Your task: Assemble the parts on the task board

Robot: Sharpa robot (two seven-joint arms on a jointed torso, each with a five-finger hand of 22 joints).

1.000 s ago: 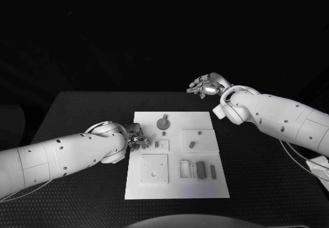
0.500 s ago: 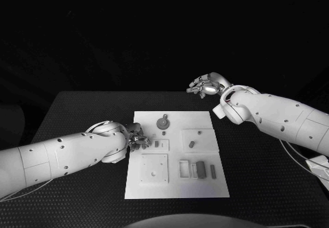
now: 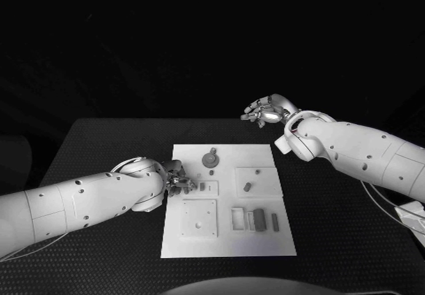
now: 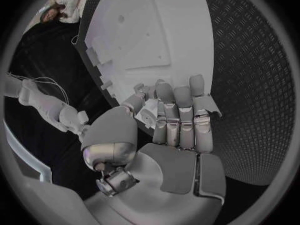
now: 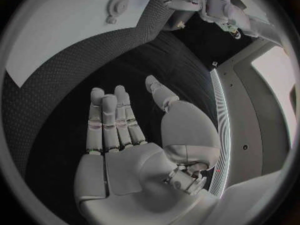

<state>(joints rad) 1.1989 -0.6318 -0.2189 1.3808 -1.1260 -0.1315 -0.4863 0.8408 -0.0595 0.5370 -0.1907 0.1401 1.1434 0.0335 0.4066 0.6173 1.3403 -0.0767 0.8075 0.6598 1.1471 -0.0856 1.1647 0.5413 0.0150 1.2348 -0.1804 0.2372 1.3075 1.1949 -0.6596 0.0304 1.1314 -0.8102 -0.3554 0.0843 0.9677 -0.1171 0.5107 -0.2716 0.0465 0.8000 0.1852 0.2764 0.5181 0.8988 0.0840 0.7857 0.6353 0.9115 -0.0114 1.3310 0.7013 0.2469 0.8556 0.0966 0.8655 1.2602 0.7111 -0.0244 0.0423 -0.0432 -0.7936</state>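
Two hands are on my screens, and I start with the nearer one: my left silver many-fingered hand [image 3: 178, 180] sits at the left edge of the flat white rectangular task board [image 3: 228, 246], its fingers [image 4: 180, 116] curled down over that edge. In the left wrist view a small pale piece [image 4: 147, 113] lies against the fingertips, but I cannot tell whether the hand is pinching it or only touching it. Just beyond those fingertips, toward the board's middle, a small grey upright peg [image 3: 202, 185] stands in a raised square white plate. Nearer me than the hand lies a larger square white plate with holes [image 3: 199, 218], and beside that, farther from the hand, a white frame and grey rectangular blocks [image 3: 258, 219] lie side by side. Farther up the board from the left hand rests a grey round gear-like disc with a stem [image 3: 210, 159]. A short grey bar [image 3: 249, 185] lies on another raised plate toward the right arm. Well beyond the board's far right corner, over the black textured table [image 3: 106, 141], my right silver many-fingered hand [image 3: 266, 111] hangs released, fingers [image 5: 107, 122] loosely apart, grasping nothing.
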